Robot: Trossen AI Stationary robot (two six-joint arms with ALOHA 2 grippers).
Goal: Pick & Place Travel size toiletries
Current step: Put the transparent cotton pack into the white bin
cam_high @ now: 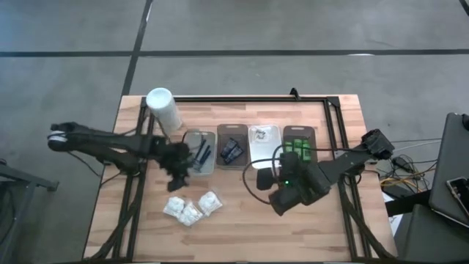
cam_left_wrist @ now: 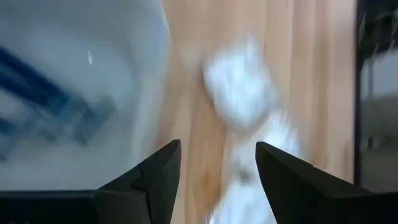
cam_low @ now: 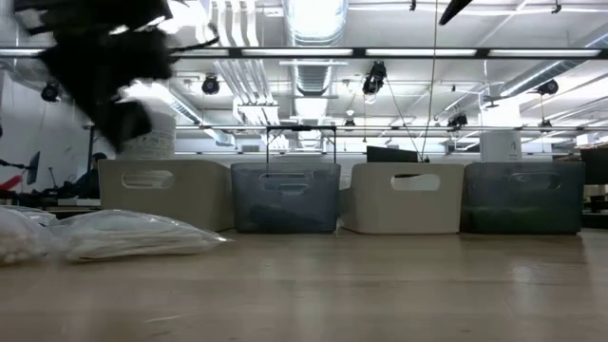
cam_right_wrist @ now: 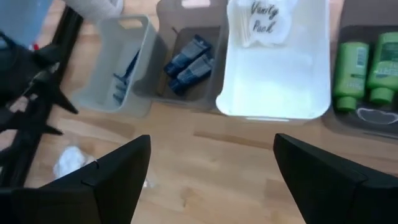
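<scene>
Three packets left loose at 6 o'clock of my trays; razors, sachets, bottles already binned. Left gripper above packets, jaws released; right gripper idle, spread wide.

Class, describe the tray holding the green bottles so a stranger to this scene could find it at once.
Start at the row of four trays across the middle of the wooden table. The tray with the green bottles sits at the row's right end, beside the white tray. It alone holds bright green bottles; its neighbours hold dark, blue or white items.
</scene>
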